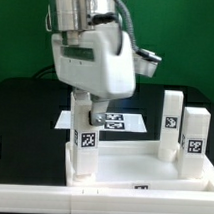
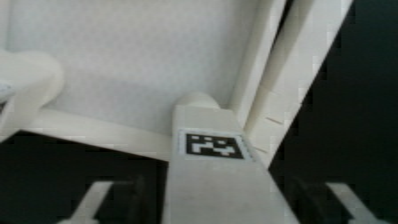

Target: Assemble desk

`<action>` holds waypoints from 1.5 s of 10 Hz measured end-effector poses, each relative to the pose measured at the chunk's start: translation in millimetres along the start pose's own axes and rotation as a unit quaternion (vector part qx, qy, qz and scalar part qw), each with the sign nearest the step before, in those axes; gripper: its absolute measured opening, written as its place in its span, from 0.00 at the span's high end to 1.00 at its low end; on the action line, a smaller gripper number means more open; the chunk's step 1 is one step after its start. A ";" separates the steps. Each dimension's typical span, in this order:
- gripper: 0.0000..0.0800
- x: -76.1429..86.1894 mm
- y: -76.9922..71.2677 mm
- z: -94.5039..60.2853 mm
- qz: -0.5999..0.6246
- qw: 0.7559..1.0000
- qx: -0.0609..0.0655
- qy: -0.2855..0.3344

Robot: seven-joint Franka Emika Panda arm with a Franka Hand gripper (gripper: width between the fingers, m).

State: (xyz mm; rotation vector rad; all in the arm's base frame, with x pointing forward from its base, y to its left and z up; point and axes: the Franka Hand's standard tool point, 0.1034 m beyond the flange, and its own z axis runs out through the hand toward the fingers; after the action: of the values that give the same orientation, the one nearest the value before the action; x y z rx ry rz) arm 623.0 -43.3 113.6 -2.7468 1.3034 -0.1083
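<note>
Desk panel (image 1: 143, 168) white, rimmed, flat on the black counter (image 1: 25, 112). Four white tagged legs stand upright, long axes vertical: two at the exterior view's right, one (image 1: 86, 144) behind the hand, one under the hand (image 1: 87, 112). Hand open around that leg.

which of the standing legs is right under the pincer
The leg on the exterior view's left, standing at the panel corner directly below the pincer. Two of the other legs stand apart on the exterior view's right.
</note>
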 end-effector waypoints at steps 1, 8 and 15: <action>0.31 -1.1 -0.5 -0.3 -0.075 0.997 -0.006 0.001; 0.19 -4.2 -0.2 -1.3 -0.346 0.938 -0.019 -0.008; 0.64 -4.9 -3.0 -1.0 -0.034 0.999 -0.020 -0.001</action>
State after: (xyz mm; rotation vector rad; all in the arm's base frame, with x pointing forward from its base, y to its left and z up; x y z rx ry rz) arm 622.2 -37.7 114.9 -2.8243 1.2258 -0.0861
